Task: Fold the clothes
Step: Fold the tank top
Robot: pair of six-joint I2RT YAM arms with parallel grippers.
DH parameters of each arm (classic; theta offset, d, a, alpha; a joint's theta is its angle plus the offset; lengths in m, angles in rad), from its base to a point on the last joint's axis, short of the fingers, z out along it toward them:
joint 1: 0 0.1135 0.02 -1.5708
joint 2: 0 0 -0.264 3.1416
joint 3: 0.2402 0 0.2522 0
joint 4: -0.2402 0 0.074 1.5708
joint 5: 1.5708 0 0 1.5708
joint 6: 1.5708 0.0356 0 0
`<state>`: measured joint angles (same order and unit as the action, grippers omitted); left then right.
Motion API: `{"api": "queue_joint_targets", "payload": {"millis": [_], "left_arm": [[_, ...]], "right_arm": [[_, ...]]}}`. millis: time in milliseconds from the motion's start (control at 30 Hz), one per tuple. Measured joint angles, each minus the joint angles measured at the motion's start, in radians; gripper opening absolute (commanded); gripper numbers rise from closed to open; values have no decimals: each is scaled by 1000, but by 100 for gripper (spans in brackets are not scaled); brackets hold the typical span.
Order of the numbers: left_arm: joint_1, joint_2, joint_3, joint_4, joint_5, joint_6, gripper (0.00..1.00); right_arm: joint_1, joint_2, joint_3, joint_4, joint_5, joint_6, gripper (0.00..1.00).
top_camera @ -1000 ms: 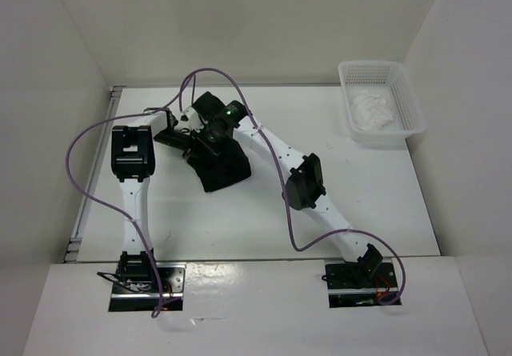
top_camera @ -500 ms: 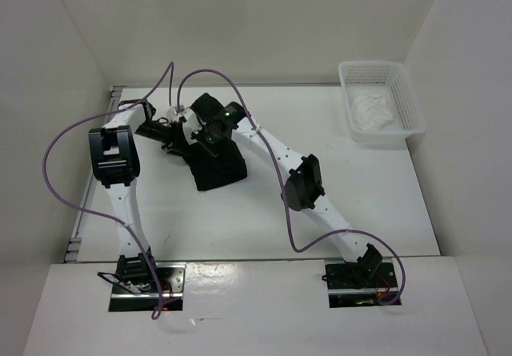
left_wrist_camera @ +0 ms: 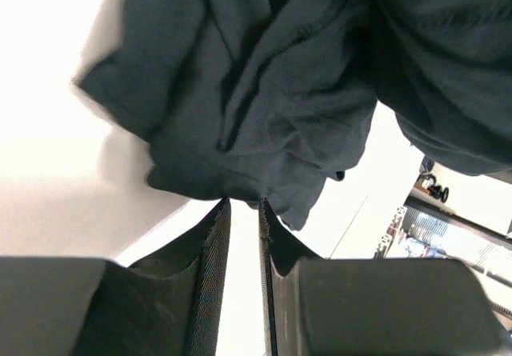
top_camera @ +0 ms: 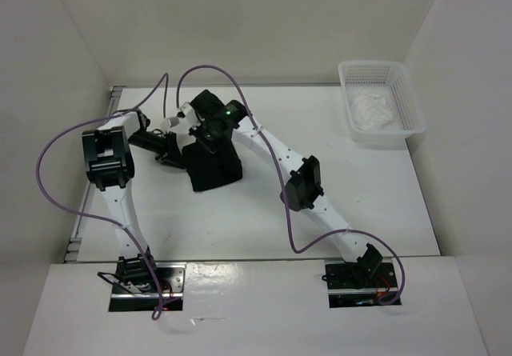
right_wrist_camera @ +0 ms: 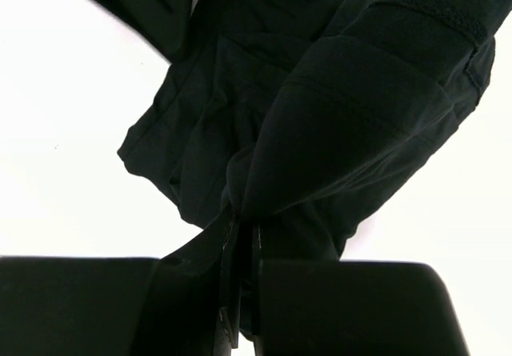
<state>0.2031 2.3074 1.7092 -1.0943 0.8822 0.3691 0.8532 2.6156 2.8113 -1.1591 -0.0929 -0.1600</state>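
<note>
Black short-sleeved soft-fabric T-shirt (top_camera: pixel 214 166) hangs bunched over the white table (top_camera: pixel 360 204), a fold clamped in the right gripper (right_wrist_camera: pixel 240 232). Within 1 second the left gripper (left_wrist_camera: pixel 240 212) has narrowed at a hem. Whether it has caught cloth, I cannot tell; spreading likely waits on that.

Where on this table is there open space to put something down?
The widest bare table lies between the shirt and the arm bases. More lies between the right arm and the basket. It is crowded far left, where both arms meet the shirt.
</note>
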Motion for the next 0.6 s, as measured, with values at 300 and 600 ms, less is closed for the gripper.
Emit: {"api": "queue_joint_targets", "payload": {"millis": [300, 600], "left_arm": [[39, -92, -68, -1, -15, 21, 27], [101, -131, -140, -1, -21, 25, 27]], "right_arm": [[8, 52, 64, 10, -107, 31, 51], [38, 75, 156, -2, -371, -18, 69]]}}
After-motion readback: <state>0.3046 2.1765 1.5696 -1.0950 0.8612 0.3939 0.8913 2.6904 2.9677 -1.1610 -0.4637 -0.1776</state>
